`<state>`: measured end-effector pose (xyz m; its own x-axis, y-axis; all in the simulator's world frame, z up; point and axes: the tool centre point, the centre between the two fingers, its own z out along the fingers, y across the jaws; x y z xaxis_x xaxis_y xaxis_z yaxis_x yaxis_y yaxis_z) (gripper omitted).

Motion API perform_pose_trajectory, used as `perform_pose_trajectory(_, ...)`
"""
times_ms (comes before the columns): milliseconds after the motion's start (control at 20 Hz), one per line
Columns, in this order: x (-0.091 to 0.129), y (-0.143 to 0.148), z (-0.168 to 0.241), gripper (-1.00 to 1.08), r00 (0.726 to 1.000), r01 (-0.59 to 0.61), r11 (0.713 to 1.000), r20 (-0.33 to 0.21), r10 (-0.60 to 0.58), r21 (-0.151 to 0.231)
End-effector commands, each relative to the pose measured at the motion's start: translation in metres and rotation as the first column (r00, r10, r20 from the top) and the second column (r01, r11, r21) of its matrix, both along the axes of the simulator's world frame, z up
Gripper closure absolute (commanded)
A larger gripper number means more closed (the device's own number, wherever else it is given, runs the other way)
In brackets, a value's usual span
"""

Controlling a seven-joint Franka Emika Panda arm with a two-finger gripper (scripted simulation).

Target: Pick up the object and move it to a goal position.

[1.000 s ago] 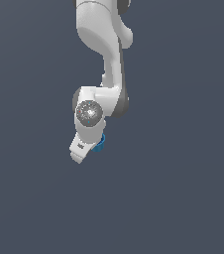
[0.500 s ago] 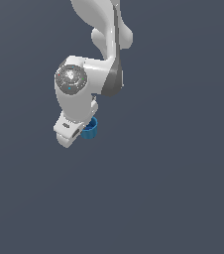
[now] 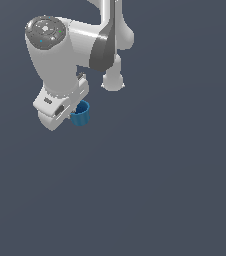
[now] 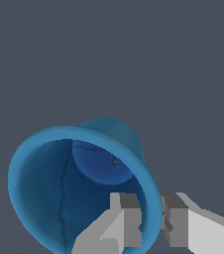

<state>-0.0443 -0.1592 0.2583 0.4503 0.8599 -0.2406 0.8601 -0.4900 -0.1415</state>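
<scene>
- As seen up close in the wrist view, the gripper [image 4: 151, 218] has its fingers [image 4: 126, 213] clenched on the rim wall of the blue cup [image 4: 79, 183]: one finger inside the hollow, the other outside, w/ the thin wall pinched between.
- Cup mouth faces the wrist cam, so the round base shows deep inside; the cup hangs about upright from the grip.
- Grip is on one side of the rim only, so judged a bit marginal. A fast swing could make the cup pivot or slip.
- In the exterior view the cup [image 3: 80, 113] sits just beside the gripper [image 3: 67, 111], peeking out at its lower edge toward the exterior view's right; most of the hand is white housing, cup much smaller.
- Whether the cup is clear of the worktop [image 3: 160, 190] can't be told. It's plain dark grey, no shadow or edge to judge height.
- Step in hand, as I read it: carry phase, cup grasped & en route to goal. No goal marker visible in either view, so remaining distance unknown.
- To do it well: hold squeeze constant, move smooth, avoid wrist rotation that would lever the wall out of the pinch, slow down near goal.
- Further back, arm links [image 3: 102, 47] rise to the frame top; nothing else around.
</scene>
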Motion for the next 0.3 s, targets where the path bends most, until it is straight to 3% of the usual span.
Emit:
perform_pose_trajectory(0,-0.0024,-0.0045,0.013,1.08,1.0,-0.001,1.0,0.001,0.001,0.0)
perform_pose_trajectory(250,-0.0038,-0.0078,0.0215,1.08,1.0,-0.001,1.0,0.001,0.001,0.0)
